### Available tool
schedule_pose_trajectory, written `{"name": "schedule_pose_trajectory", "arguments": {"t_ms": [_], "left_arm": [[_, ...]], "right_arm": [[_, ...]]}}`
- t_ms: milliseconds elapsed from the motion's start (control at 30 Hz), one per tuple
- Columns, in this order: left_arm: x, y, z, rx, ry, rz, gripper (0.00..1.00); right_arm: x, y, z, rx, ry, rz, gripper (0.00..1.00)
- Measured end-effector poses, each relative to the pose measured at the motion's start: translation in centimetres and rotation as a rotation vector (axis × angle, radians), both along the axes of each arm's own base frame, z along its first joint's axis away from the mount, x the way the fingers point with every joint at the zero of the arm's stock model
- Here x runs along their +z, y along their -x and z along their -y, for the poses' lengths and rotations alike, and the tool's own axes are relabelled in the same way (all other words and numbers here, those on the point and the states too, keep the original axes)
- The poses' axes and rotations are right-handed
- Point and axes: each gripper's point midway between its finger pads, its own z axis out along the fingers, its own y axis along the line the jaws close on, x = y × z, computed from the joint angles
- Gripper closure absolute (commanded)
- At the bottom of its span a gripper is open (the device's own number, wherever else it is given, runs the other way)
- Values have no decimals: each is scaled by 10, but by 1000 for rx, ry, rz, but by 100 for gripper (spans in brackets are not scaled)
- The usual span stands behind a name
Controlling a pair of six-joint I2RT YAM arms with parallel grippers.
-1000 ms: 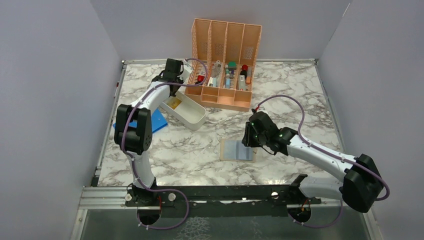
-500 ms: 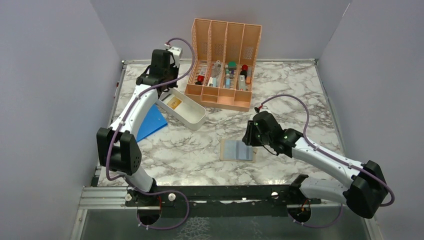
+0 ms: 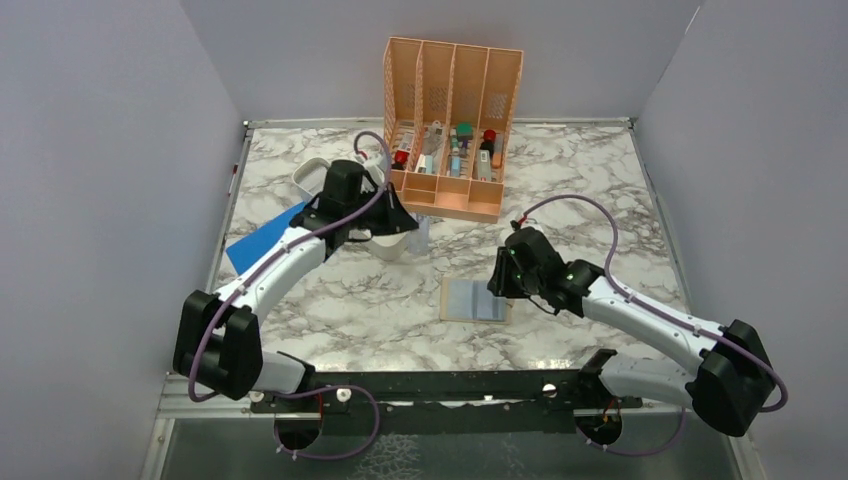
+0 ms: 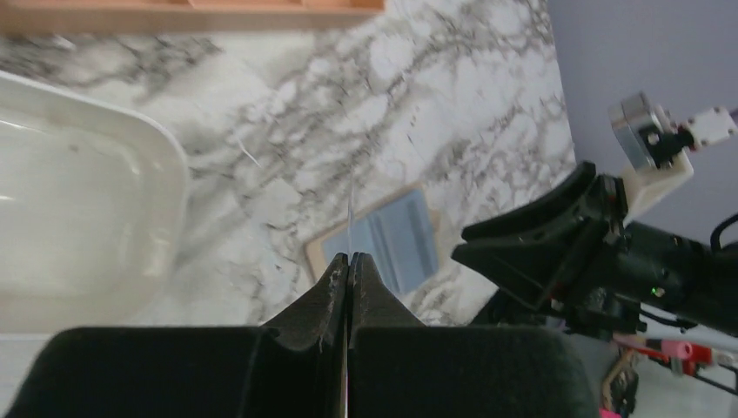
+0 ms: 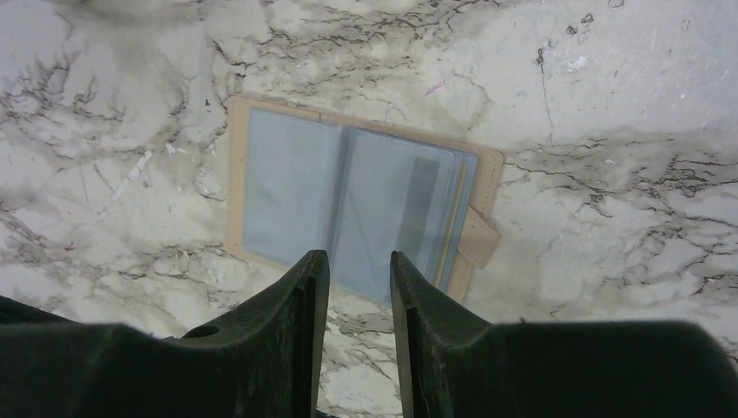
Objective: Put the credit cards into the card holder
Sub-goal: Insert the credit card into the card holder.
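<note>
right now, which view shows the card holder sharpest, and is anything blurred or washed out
Right wrist: card holder sharp, evenly lit; right fingers dark and soft. Left wrist: white tray washed out, left fingers blurred, the pinched credit card only a thin edge-on line. Top external: even light, soft shadows.

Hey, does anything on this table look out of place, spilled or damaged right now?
Nothing looks spilled or damaged. The card holder lies open and flat; the orange rack stands upright. Only the blue sheet sits askew near the left edge of the table. The left gripper pinches a thin card, seen edge-on.
</note>
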Motion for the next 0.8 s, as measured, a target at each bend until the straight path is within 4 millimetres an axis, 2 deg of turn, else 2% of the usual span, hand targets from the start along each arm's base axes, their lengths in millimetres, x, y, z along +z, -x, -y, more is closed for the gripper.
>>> {"name": "schedule_pose_trajectory", "arguments": {"t_ms": [133,300,600,800], "left_arm": [[-27,43,36,-87,46,-82,100],[-47,75,63,-142,94,-132,100],[-80,85,90,-168,124,-176,100],[-100,97,107,-213,104,-196,100]], "right_arm": [[-13,3,2,-4,27,-35,62],[-30,5,9,-24,55,-80,63],[-61,-2,27,-83,78,-164,64],[-65,-5,27,-79,56,-181,66]]}}
